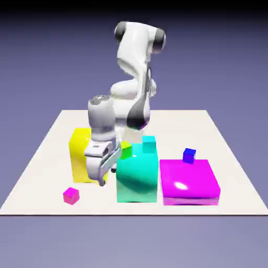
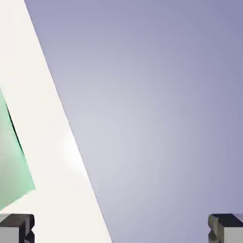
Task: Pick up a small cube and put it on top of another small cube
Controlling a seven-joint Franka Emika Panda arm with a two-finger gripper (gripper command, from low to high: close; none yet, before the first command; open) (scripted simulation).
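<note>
Tabletop, pale, before blue-violet backdrop — claw spread wide, nothing between its tips — magenta cube near the edge

The big magenta block looks like smooth, glossy plastic — a sharp white highlight sits on it. The turquoise block has a softer sheen, smooth too. The tabletop looks smooth, and the arm resembles polished white plastic — dark, shiny joint covers included.

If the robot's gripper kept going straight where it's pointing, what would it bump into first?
Probably the bare white tabletop, near its front edge. The gripper points mostly down, but its exact landing spot is unclear.
</note>
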